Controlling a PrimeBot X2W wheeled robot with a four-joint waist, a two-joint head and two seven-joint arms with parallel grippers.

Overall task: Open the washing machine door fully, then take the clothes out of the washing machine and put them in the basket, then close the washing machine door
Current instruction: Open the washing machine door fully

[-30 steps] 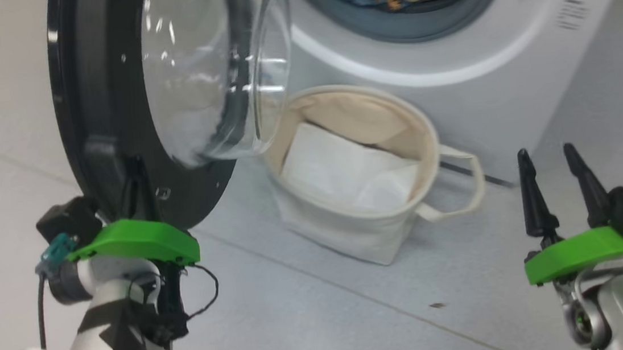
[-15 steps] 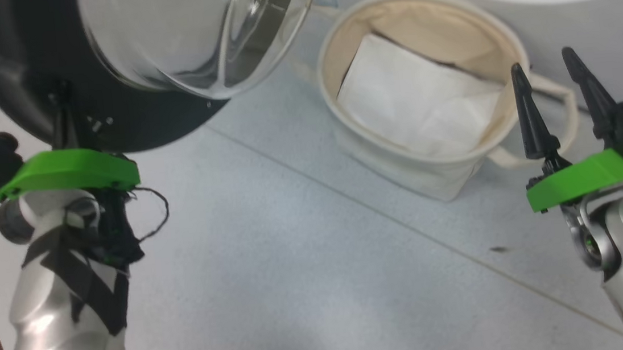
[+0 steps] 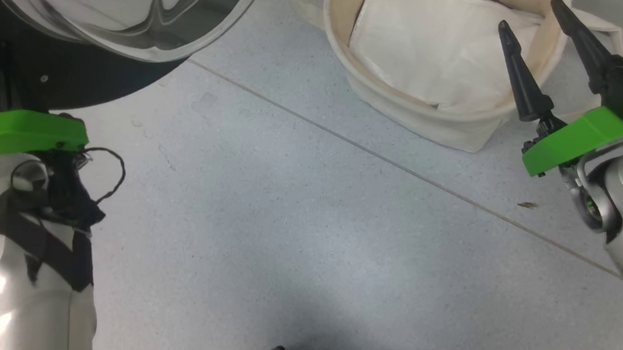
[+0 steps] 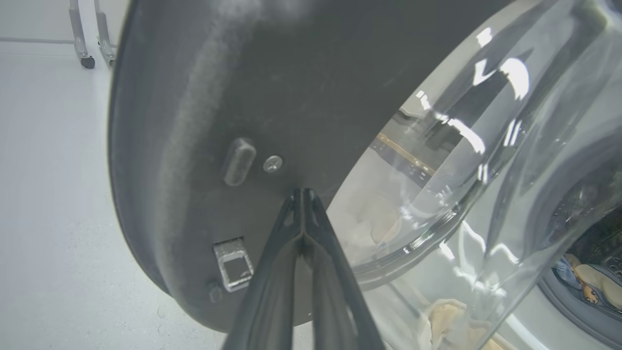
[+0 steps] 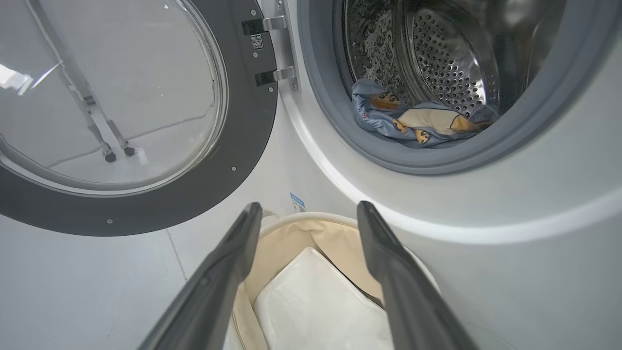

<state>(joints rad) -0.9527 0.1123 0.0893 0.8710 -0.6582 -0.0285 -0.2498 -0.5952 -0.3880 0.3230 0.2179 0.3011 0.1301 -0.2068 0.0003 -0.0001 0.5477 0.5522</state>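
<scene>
One white boxy front-loading washing machine (image 5: 510, 209) stands with its one round black-rimmed glass door (image 5: 243, 160) swung wide, leaving the drum mouth clear. One round cream canvas basket (image 3: 396, 104) sits below it on open grey floor (image 3: 294, 228), with one white folded pad (image 3: 437, 54) inside. Light-blue and cream clothes (image 5: 418, 121) lie at the drum's front edge. The right end effector (image 3: 529, 14) hovers with its fingers spread above the basket rim. The left end effector (image 4: 302, 194), pinched closed, touches the door's dark face.

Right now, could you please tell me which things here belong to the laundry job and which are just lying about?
Job: washing machine door, washing machine, clothes, basket.
Lying about: white folded pad in the basket, floor speck, wheeled legs.
</scene>
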